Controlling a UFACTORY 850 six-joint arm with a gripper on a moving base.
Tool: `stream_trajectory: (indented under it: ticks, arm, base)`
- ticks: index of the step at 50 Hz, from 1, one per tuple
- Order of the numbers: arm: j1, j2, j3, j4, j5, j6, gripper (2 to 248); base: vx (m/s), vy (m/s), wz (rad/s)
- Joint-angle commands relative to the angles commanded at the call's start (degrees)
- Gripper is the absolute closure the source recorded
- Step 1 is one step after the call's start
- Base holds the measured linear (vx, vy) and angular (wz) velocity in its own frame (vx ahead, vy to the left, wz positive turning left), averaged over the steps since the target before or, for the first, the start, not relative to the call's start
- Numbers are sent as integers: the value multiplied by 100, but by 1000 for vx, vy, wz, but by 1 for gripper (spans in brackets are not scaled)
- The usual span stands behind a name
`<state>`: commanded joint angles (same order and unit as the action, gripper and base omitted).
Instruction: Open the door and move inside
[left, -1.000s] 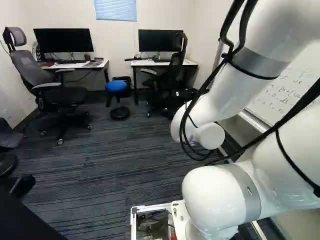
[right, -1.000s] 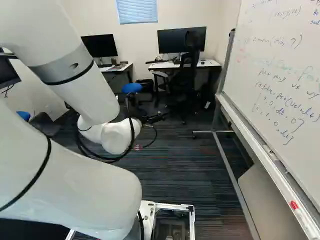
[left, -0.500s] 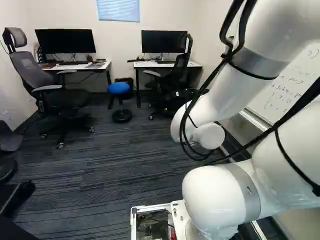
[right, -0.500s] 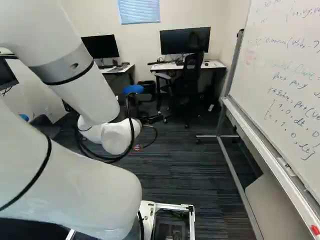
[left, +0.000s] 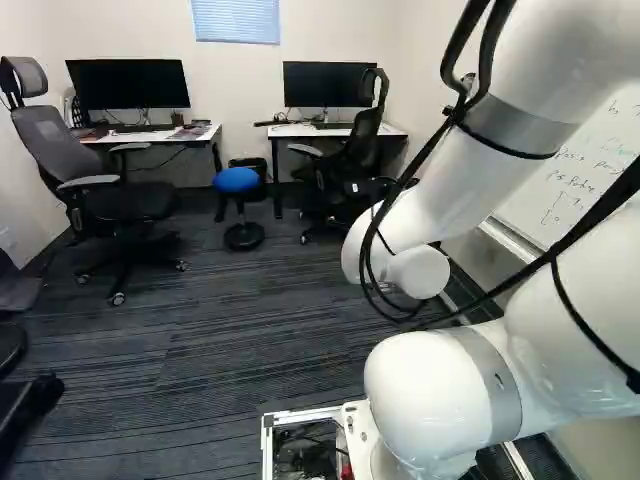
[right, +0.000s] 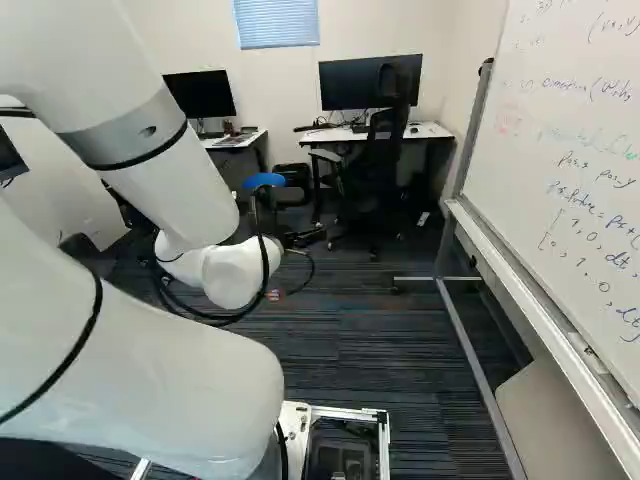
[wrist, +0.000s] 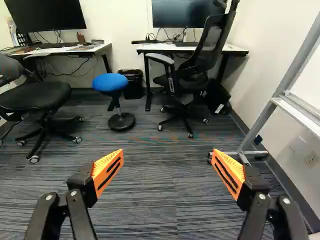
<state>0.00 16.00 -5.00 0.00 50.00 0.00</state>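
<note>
The right base view gives the written whiteboard (right: 560, 170) across its upper right, while the left base view catches only a slice past the arm (left: 460, 160); the left base view shows the whole grey chair (left: 95, 170) at its left, unseen in the right one; the gripper (right: 305, 238) shows only as a dark bit beyond the arm, mid-frame, in the right base view. In the wrist view the gripper (wrist: 167, 152) is spread wide — orange pads (wrist: 108, 170) well apart, nothing between them, touching nothing; carpet (wrist: 150, 200) lies beneath and ahead. Further ahead stand the blue stool (wrist: 112, 85) and the black chair (wrist: 192, 65), the latter by the right bench (wrist: 185, 49); the left bench (left: 160, 134) and its monitor (left: 128, 83) are at the upper left of the left base view; the whiteboard's stand (right: 478, 370) reaches onto the floor right of the arm; where the door is, I cannot tell.
</note>
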Motion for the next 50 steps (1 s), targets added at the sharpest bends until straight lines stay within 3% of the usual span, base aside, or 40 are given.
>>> stream_trajectory:
  ticks: [28, 50]
  arm:
    - [0, 0, 0, 0, 0, 0, 3]
    - [0, 0, 0, 0, 0, 0, 3]
  base:
    - [89, 2, -9]
    - [1, 0, 0]
